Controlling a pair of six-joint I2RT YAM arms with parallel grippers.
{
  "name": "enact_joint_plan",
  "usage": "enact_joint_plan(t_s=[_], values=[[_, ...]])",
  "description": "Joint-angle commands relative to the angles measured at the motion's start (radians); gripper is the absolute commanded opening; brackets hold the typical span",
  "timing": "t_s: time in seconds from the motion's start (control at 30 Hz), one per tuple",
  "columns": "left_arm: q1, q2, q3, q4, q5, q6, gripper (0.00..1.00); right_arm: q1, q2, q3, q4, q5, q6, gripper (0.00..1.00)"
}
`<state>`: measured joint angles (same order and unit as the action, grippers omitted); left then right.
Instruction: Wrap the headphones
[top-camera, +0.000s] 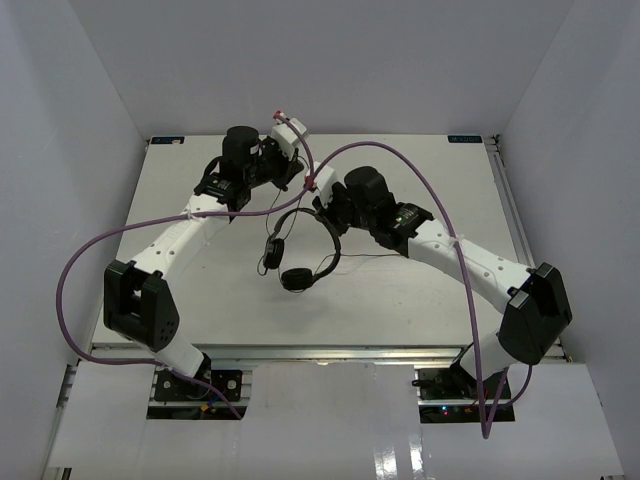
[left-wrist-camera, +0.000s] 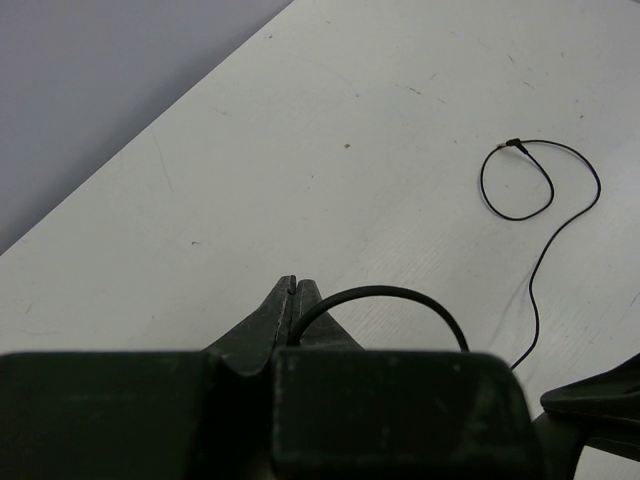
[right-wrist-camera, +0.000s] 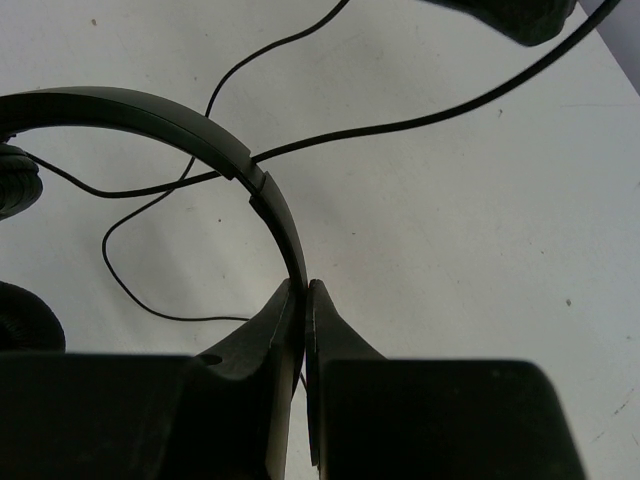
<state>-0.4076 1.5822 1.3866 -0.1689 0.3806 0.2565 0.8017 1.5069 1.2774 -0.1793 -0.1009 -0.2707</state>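
Left hand (left-wrist-camera: 296, 292), on its bent arm, is pinched shut on the thin cord (left-wrist-camera: 380, 290) of the headphones (top-camera: 295, 278) while the right hand (right-wrist-camera: 305, 292) clamps their headband (right-wrist-camera: 150, 110) mid-table (top-camera: 420, 300), white top, pale walls (top-camera: 320, 60) all round.

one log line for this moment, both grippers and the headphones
left gripper: shut on cord | right gripper: shut on headphones at headband | plug end: loose loop on table
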Motion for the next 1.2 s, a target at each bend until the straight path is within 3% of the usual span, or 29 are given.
enact_joint_plan(t_s=[0.0,1.17], values=[[0.001,-0.044,0.055,0.003,0.025,-0.013,0.00,0.007,0.018,0.027,0.053,0.019,0.010,0.08],[0.001,-0.169,0.054,-0.096,0.020,0.026,0.00,-0.020,0.137,0.056,-0.027,0.168,0.016,0.08]])
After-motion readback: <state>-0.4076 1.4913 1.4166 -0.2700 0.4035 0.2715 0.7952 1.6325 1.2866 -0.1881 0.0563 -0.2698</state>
